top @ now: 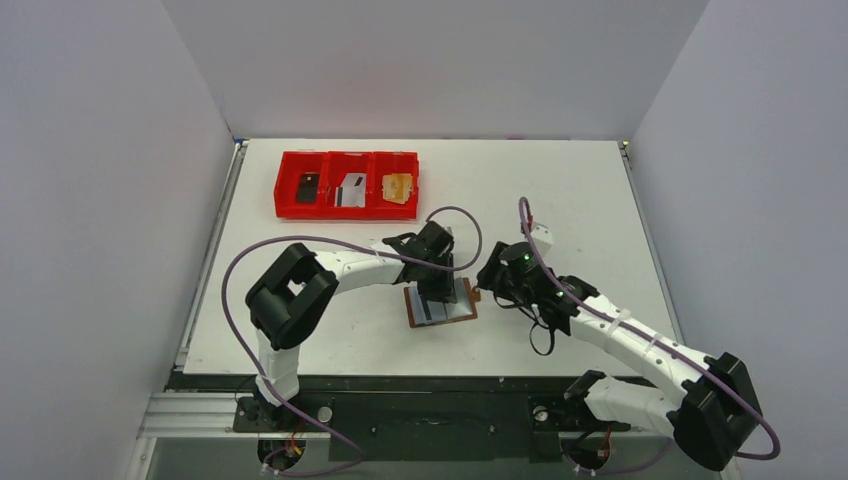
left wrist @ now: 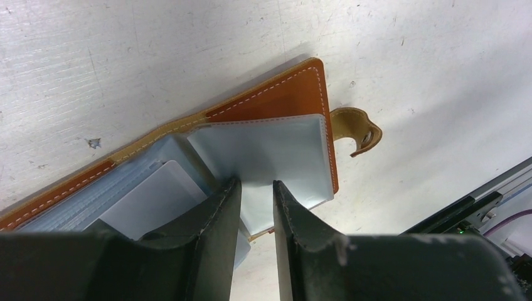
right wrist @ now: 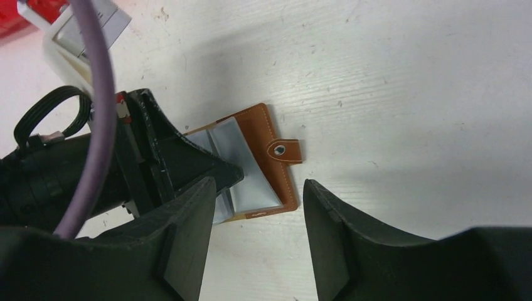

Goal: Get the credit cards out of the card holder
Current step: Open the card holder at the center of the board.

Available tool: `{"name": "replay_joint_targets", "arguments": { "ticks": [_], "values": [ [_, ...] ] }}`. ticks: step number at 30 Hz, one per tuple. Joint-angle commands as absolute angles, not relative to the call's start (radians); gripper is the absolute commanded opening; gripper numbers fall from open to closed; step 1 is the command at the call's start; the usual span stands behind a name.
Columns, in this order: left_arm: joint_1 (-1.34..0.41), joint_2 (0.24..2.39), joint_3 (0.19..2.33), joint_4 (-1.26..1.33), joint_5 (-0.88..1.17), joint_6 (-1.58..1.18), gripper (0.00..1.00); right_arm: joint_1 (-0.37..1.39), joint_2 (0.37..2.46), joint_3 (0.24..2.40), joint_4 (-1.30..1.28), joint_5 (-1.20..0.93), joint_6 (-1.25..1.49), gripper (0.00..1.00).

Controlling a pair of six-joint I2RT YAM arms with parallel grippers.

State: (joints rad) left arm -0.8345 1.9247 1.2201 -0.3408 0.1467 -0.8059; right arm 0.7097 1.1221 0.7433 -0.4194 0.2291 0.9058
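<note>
Seen from above, the left gripper stands over the card holder and hides its far half. What sits in the pockets is too small to tell. In the left wrist view the card holder's left end runs off the picture. The fingers cover the near edge of its clear sleeves and the lower end of a pale card. Whether they pinch a sleeve cannot be told. Contents of the red tray, beyond the card holder, look like black, pale and golden cards.
</note>
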Motion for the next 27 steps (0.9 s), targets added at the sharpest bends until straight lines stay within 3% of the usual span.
{"name": "replay_joint_targets", "arguments": {
  "ticks": [1,7,16,27],
  "values": [
    [-0.838,1.884,1.242,-0.340,0.122,-0.793,0.24,0.640,1.001,0.657,-0.251,0.138,0.955,0.49],
    [-0.834,1.831,1.238,-0.357,0.107,-0.786,0.26,0.607,0.905,0.607,-0.170,0.073,0.971,0.50],
    [-0.787,1.759,1.207,-0.370,0.087,-0.771,0.31,0.630,0.999,0.618,-0.066,-0.083,0.949,0.44],
    [-0.745,1.746,1.191,-0.375,0.098,-0.774,0.31,0.766,1.148,0.665,-0.021,-0.099,0.912,0.26]
  ]
}}
